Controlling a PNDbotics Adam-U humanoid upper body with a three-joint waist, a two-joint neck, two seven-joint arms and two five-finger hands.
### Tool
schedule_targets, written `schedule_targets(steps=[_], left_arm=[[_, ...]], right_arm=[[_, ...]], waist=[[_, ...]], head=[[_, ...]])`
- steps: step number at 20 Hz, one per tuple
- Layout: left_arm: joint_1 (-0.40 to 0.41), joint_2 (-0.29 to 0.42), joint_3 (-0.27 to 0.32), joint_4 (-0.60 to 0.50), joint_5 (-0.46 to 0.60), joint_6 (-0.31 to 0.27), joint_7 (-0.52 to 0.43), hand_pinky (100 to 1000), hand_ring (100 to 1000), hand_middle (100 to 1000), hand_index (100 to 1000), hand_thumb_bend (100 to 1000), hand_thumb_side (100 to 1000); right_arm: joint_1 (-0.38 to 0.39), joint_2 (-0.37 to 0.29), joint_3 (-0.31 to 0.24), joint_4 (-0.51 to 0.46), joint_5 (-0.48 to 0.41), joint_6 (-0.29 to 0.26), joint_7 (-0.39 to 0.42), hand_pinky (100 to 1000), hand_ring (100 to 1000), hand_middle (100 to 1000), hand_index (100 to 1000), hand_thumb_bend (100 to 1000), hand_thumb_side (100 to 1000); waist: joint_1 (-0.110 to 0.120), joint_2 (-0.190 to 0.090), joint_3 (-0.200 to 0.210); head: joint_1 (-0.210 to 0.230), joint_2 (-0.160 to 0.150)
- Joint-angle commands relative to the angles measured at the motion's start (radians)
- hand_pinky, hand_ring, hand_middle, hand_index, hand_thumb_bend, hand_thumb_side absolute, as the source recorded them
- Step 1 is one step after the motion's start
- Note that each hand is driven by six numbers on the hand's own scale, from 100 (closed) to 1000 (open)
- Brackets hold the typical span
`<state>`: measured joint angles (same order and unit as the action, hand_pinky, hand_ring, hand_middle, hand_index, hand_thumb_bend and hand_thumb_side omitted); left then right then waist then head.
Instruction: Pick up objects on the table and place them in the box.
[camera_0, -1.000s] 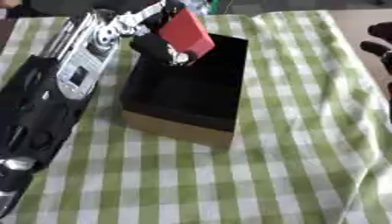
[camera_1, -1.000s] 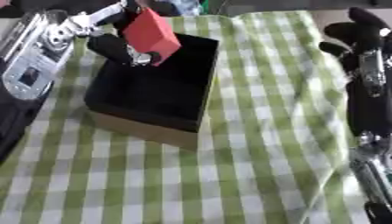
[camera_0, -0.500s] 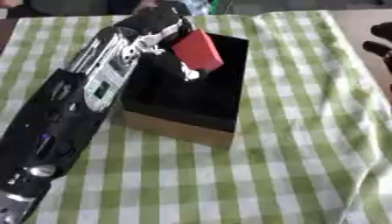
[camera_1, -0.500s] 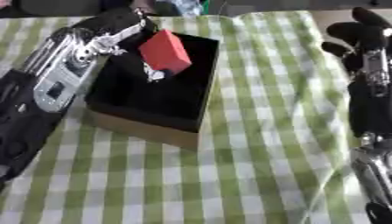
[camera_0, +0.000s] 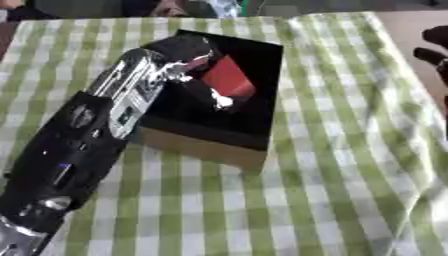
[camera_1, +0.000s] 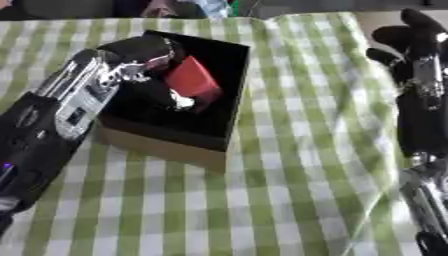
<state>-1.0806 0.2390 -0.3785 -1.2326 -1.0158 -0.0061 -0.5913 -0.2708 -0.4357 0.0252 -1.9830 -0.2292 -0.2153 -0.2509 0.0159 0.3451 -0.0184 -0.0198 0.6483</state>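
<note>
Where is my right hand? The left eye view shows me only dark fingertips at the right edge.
Observer: The right hand stands upright at the far right, beside the checked cloth's right edge, apart from the box.
Operator: Is it holding anything? My left hand has the red block at the box.
Observer: Nothing; its fingers are straight, pointing up.
Operator: And its arm?
Observer: The forearm runs down the right edge toward the lower corner.
</note>
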Motion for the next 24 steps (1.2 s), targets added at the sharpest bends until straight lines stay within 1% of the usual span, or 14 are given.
schedule_targets(steps=[1,4,6,7,8,10,13,14,15,17,18,19,20,24], left_arm=[[-0.013,0.025,0.003,-0.039,-0.026,0.003,-0.004,746,787,758,918,806,739],[-0.008,0.034,0.015,-0.071,-0.036,0.031,0.041,744,786,762,922,821,760],[-0.004,0.038,0.030,-0.093,-0.040,0.054,0.088,748,788,772,941,879,793],[-0.003,0.040,0.038,-0.102,-0.039,0.065,0.113,749,786,770,942,934,829],[-0.001,0.043,0.046,-0.115,-0.034,0.074,0.139,748,781,763,936,940,842],[0.003,0.054,0.073,-0.161,-0.004,0.096,0.211,741,754,729,907,853,839],[0.016,0.081,0.124,-0.262,0.075,0.160,0.360,725,677,648,852,610,789],[0.025,0.095,0.143,-0.305,0.123,0.190,0.425,722,661,631,839,572,796],[0.034,0.108,0.157,-0.345,0.178,0.217,0.486,718,629,605,813,455,817],[0.062,0.138,0.185,-0.430,0.322,0.261,0.602,713,590,571,784,318,810],[0.083,0.154,0.198,-0.474,0.399,0.272,0.651,710,583,569,781,293,806],[0.102,0.169,0.207,-0.511,0.466,0.278,0.687,707,571,563,768,238,791],[0.133,0.182,0.224,-0.555,0.527,0.276,0.722,707,563,556,762,217,783],[0.261,0.212,0.301,-0.729,0.721,0.261,0.842,717,553,545,752,228,753]], right_arm=[[-0.002,-0.013,-0.009,-0.017,-0.001,0.001,-0.001,774,812,682,857,100,686],[0.000,-0.013,-0.010,-0.017,-0.001,0.000,-0.002,774,812,683,857,100,686],[0.002,-0.014,-0.011,-0.017,-0.001,-0.001,-0.003,773,811,683,856,100,686],[0.002,-0.014,-0.011,-0.017,-0.001,-0.001,-0.003,773,811,683,856,100,686],[0.002,-0.014,-0.012,-0.017,-0.002,-0.002,-0.003,773,811,683,856,100,685],[0.004,-0.015,-0.013,-0.017,-0.002,-0.002,-0.004,773,811,683,856,100,686],[0.007,-0.016,-0.016,-0.017,-0.002,-0.003,-0.007,773,811,683,856,100,687],[0.008,-0.017,-0.018,-0.017,-0.001,-0.004,-0.009,773,810,683,856,100,687],[0.010,-0.019,-0.019,-0.017,-0.001,-0.005,-0.010,773,810,683,856,100,687],[0.012,-0.021,-0.022,-0.017,0.001,-0.007,-0.014,772,810,684,856,100,687],[0.013,-0.023,-0.024,-0.017,0.002,-0.008,-0.016,772,810,684,856,100,687],[0.014,-0.024,-0.025,-0.017,0.003,-0.009,-0.018,772,810,684,856,100,688],[0.014,-0.027,-0.027,-0.017,0.003,-0.011,-0.021,771,809,684,856,100,688],[0.012,-0.034,-0.034,-0.017,0.004,-0.022,-0.029,770,808,685,855,100,691]], waist=[[-0.010,-0.023,0.002],[-0.012,-0.025,0.004],[-0.014,-0.027,0.005],[-0.014,-0.028,0.005],[-0.015,-0.029,0.006],[-0.015,-0.031,0.009],[-0.015,-0.034,0.014],[-0.014,-0.034,0.016],[-0.014,-0.035,0.018],[-0.013,-0.035,0.023],[-0.012,-0.035,0.026],[-0.012,-0.035,0.028],[-0.011,-0.035,0.032],[-0.014,-0.033,0.044]], head=[[-0.001,-0.005],[-0.001,-0.006],[-0.001,-0.007],[-0.002,-0.008],[-0.002,-0.009],[-0.005,-0.011],[-0.011,-0.011],[-0.014,-0.011],[-0.017,-0.011],[-0.023,-0.008],[-0.025,-0.007],[-0.027,-0.006],[-0.031,-0.006],[-0.039,-0.002]])
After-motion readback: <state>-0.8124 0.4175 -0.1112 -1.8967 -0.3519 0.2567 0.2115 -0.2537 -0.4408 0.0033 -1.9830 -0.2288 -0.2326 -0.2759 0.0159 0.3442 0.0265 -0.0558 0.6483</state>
